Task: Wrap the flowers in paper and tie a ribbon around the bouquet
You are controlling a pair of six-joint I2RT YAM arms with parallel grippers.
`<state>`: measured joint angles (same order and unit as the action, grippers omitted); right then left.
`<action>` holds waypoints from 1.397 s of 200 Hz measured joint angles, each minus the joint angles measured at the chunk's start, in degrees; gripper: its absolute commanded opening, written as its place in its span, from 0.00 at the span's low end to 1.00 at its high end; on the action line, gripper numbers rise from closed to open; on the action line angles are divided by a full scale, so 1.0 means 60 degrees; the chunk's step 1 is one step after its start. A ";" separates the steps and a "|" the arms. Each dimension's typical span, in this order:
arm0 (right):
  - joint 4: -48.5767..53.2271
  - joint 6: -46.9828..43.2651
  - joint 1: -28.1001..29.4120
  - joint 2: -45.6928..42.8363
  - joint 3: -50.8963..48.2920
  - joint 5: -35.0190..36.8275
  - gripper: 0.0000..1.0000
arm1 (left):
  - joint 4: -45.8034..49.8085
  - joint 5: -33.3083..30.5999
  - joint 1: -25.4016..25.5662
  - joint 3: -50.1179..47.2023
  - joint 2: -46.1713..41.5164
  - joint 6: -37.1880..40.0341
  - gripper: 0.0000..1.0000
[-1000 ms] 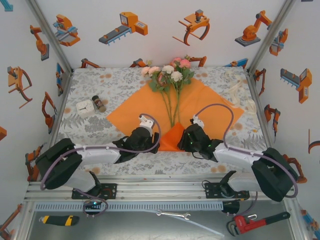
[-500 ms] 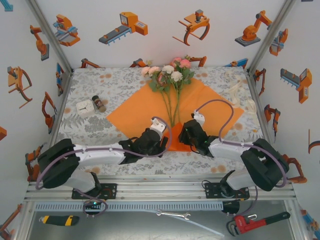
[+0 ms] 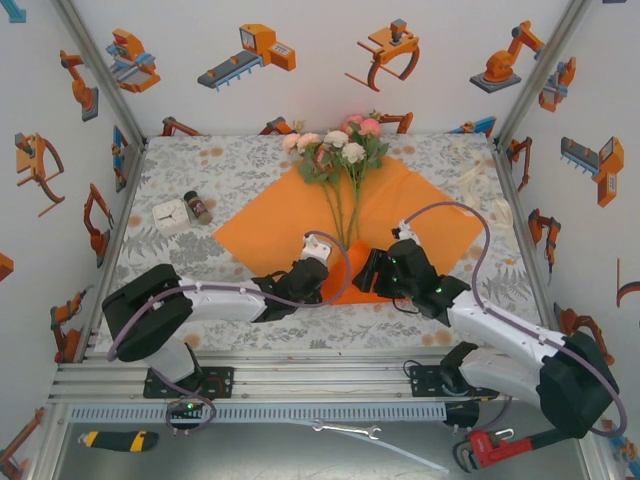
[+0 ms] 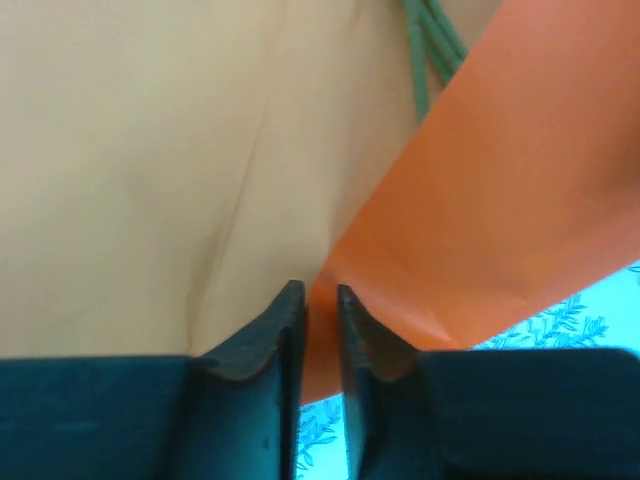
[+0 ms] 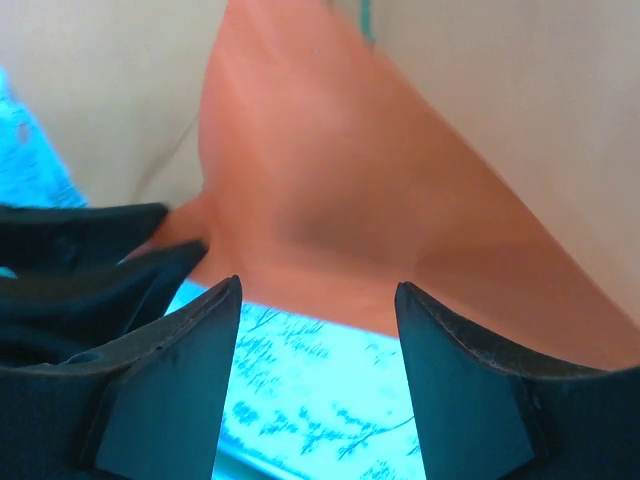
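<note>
Note the paper (image 3: pixel 270 225): thin, matt, smooth, lightly creased. Your fingers (image 4: pixel 262 345) look matt black plastic. The bench cloth (image 3: pixel 240 165) is printed fabric.

Pink and cream flowers (image 3: pixel 352 152) lie on orange paper (image 3: pixel 262 228), near corner folded up.

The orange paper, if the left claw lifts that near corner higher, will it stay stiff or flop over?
Probably floppy: the paper bends over in a soft fold where the left claw pinches its near corner. It is likely very light, since it looks like a single thin sheet. It may crease or tear easily, as faint creases show near the pinch.
</note>
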<state>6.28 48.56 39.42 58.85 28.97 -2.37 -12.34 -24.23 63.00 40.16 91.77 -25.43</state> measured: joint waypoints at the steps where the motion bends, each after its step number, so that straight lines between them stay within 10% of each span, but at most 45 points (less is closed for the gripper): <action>1: 0.0004 0.0033 0.0007 -0.0011 0.0000 -0.0051 0.58 | 0.0004 0.0000 -0.0011 0.0004 0.0007 0.0000 0.16; 36: 0.0058 0.0918 0.0375 0.0259 0.0000 -0.0947 0.58 | -0.0033 0.0142 -0.0397 0.0040 0.0186 -0.0699 0.00; 186: 0.0062 0.0157 0.0372 0.3377 0.1096 0.0889 0.56 | -0.0816 0.0350 -0.1020 -0.0423 0.0076 -0.2295 0.00; 279: -0.0437 -0.0124 -0.0277 0.4051 0.1479 0.1009 0.56 | 0.0674 0.0925 -0.0627 -0.0379 -0.1767 -0.1413 0.67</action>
<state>3.66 47.81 37.76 83.15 37.85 3.68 -8.29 -18.68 59.24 37.89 81.17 -33.91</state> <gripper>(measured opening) 0.564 0.571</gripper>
